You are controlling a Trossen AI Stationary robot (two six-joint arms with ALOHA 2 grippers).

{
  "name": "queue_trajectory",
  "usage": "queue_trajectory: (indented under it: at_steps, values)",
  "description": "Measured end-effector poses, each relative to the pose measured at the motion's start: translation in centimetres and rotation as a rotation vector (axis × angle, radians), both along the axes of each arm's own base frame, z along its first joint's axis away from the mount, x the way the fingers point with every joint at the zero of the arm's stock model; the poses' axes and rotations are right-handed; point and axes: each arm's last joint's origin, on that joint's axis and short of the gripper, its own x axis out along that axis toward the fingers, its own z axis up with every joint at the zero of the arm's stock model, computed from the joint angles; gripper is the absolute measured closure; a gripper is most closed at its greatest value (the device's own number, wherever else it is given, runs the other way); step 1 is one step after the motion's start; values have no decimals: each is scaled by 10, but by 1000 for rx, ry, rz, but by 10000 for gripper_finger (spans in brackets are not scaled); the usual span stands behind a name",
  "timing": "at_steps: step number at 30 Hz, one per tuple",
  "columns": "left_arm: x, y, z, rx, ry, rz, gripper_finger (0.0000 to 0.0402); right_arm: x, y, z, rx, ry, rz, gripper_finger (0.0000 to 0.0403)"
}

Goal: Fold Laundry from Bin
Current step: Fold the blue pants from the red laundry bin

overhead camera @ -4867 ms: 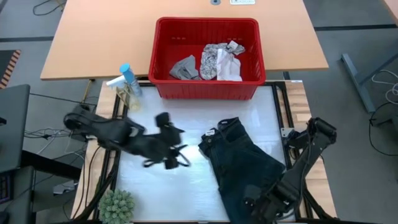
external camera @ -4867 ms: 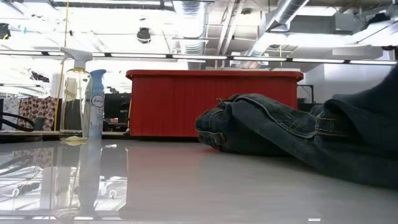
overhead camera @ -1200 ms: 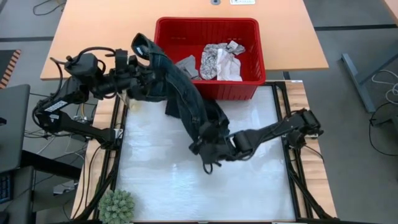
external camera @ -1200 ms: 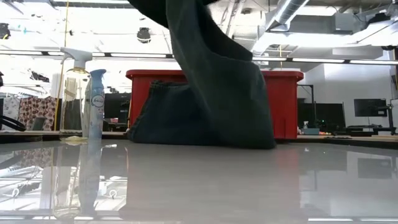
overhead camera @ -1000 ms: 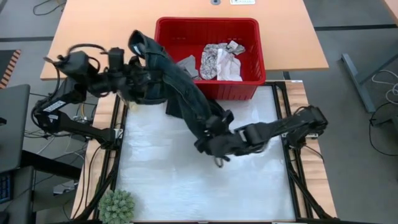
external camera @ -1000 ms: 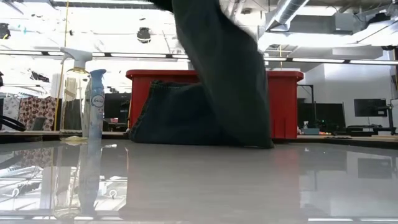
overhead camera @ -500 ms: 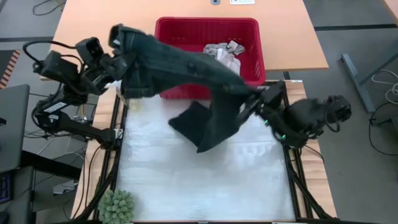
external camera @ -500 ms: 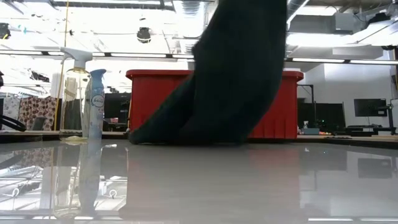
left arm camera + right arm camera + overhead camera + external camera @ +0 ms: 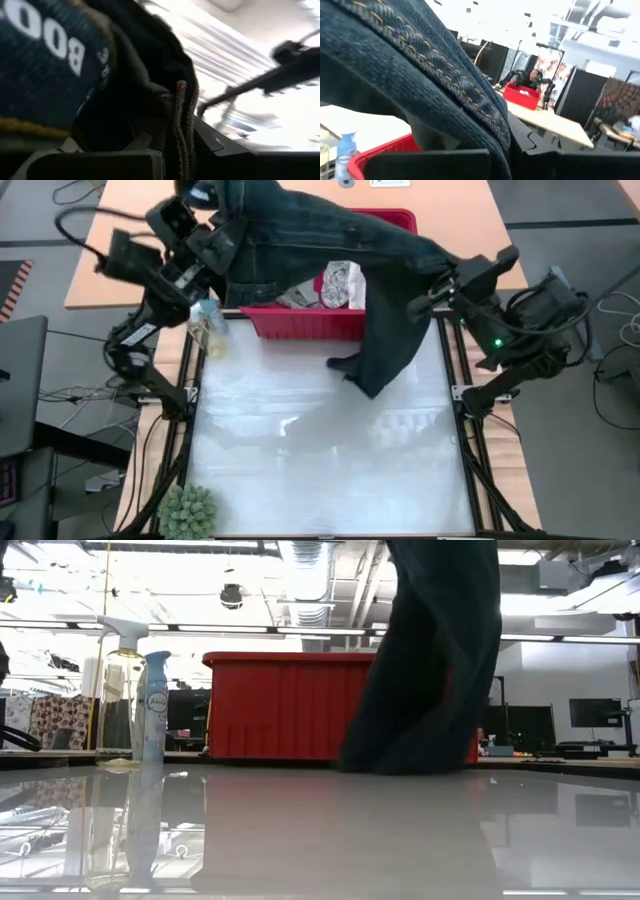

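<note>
The large dark garment (image 9: 330, 240), a pair of jeans, is stretched in the air between my two grippers, above the red bin (image 9: 300, 325). My left gripper (image 9: 215, 210) is shut on one end at the far left. My right gripper (image 9: 440, 275) is shut on the other end at the right. A long part hangs down, and its lower end (image 9: 400, 762) reaches the table in front of the bin. A white-grey patterned cloth (image 9: 340, 283) and a grey cloth (image 9: 293, 298) lie in the bin. My left gripper pinches a bunched edge of the garment, beside a stitched seam (image 9: 180, 117) and a printed label (image 9: 45, 35), between its two fingers. The cloth runs taut from there toward my right gripper, lifted clear. My right gripper pinches a thick stitched hem (image 9: 470, 100) of the garment between its two fingers, several layers thick. From the hold the cloth spans toward my left gripper and hangs below, with its lower end on the table.
Two spray bottles (image 9: 205, 315) stand at the bin's left; in the low view they show as bottles (image 9: 150, 705). A green plant (image 9: 188, 510) sits at the near left corner. The white table top (image 9: 320, 470) lies bare in front of the hanging cloth.
Both grippers have risen, still shut on the garment. The left one went up and toward the far edge; the right one went up and toward the far edge, turning. The garment is drawn out between them over the bin; its heap has lifted off the table.
</note>
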Motion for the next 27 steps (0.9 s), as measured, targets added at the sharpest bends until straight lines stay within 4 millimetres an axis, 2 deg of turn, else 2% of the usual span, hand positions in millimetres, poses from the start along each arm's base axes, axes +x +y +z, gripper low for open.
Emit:
queue_trajectory:
  at_steps: [1, 3, 5, 8, 11, 16, 21, 24, 27]
  values:
    - [3, -2, -2, 11, 9, -42, 372, 2, 1, 3, -13, 4, 5, 367]
    - [-5, -7, -5, 1, -29, -111, 372, 11, 5, 6, -37, 22, 16, 367]
    - [-14, -10, -7, -22, 20, -201, 372, 22, 12, 5, -50, 50, 30, 367]
    - [-34, -18, -6, 14, 139, -342, 372, 50, 31, -8, -71, 119, 65, 367]
    - [-48, -34, -11, 65, 285, -467, 372, 86, 59, -35, -71, 209, 95, 367]
    - [-56, -59, -34, -49, 629, -546, 372, 153, 104, -102, -75, 316, 138, 367]
    - [-72, -75, -61, -251, 951, -398, 372, 211, 145, -192, -67, 401, 272, 367]
    - [-80, -82, -78, -385, 1127, -273, 372, 234, 161, -244, 65, 410, 500, 367]
    - [-84, -88, -94, -473, 1273, -183, 372, 254, 167, -289, 296, 393, 661, 367]
